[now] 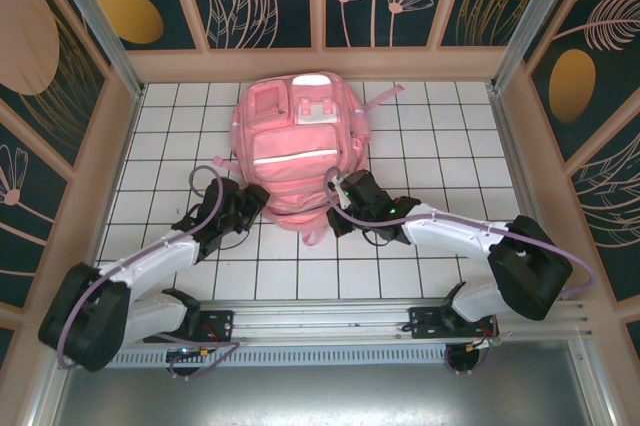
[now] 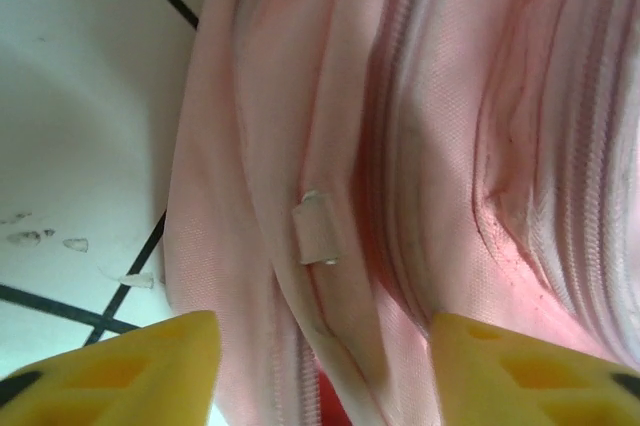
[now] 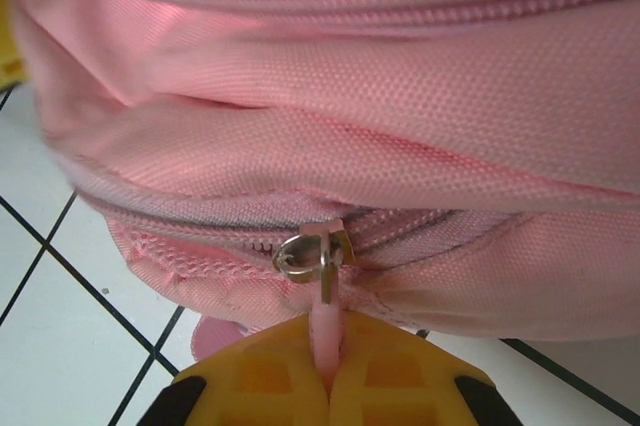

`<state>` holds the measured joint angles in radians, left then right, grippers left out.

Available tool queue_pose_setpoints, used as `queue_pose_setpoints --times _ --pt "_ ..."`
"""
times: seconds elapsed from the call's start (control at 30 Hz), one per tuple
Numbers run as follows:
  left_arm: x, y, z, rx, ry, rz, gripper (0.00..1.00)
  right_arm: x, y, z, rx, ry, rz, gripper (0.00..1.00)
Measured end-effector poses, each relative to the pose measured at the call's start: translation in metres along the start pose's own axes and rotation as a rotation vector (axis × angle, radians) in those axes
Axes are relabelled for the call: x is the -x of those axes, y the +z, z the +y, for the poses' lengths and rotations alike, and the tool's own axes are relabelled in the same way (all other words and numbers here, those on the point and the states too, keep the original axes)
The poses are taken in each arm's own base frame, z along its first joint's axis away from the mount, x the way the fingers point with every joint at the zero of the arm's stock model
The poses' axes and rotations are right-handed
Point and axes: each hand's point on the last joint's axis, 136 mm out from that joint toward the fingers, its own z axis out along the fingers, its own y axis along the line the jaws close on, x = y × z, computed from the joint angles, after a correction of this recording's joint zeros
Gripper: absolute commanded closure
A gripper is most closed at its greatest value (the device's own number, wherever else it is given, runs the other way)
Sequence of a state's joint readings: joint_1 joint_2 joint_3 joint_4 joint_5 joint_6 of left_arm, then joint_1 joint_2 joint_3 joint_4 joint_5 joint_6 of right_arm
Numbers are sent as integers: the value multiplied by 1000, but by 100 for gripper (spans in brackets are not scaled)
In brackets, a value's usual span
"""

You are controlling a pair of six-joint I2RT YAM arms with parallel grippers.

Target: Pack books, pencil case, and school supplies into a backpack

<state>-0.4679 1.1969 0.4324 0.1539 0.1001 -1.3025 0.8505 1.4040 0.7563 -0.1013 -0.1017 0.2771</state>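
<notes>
backpack (image 2: 420, 146) cropped by frame edges, zipper pull (image 3: 322, 326) end hidden inside right claw (image 3: 328, 364)

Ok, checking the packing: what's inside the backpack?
Only a sliver of something red shows. Pink fabric of the backpack covers the rest of its inside in every view; the right fingers pinch a zipper pull at its near edge.

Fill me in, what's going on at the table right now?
Both robot arms are at the near end of the large pink fabric backpack, which lies on the white tiled table. The right gripper is shut on the pink zipper pull tab hanging from the metal slider. The left gripper is open, with its yellow fingers on either side of the backpack's fabric and not clamping it. I cannot tell how far the zipper is open.
</notes>
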Motion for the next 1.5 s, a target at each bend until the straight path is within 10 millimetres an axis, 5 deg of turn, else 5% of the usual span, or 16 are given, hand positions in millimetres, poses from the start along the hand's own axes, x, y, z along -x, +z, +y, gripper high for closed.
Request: queue_pose_setpoints --times 0.2,0.43,1.1,1.17,1.3,1.5 --pt "-7 13 -3 -24 -16 47 74 -5 4 7 32 -8 21 100" --pt "-4 13 -5 -34 -53 27 83 -16 20 40 63 -83 72 100" --pt "8 9 -8 -52 -78 -41 83 3 60 92 126 -117 124 97" --pt "7 9 -9 -55 -75 -38 80 2 63 98 131 -127 128 100" --pt "6 4 -12 -63 -48 -36 59 1 63 96 115 -130 118 100" --pt "1 -7 -30 -111 50 -16 42 -10 42 49 50 -48 102 100"
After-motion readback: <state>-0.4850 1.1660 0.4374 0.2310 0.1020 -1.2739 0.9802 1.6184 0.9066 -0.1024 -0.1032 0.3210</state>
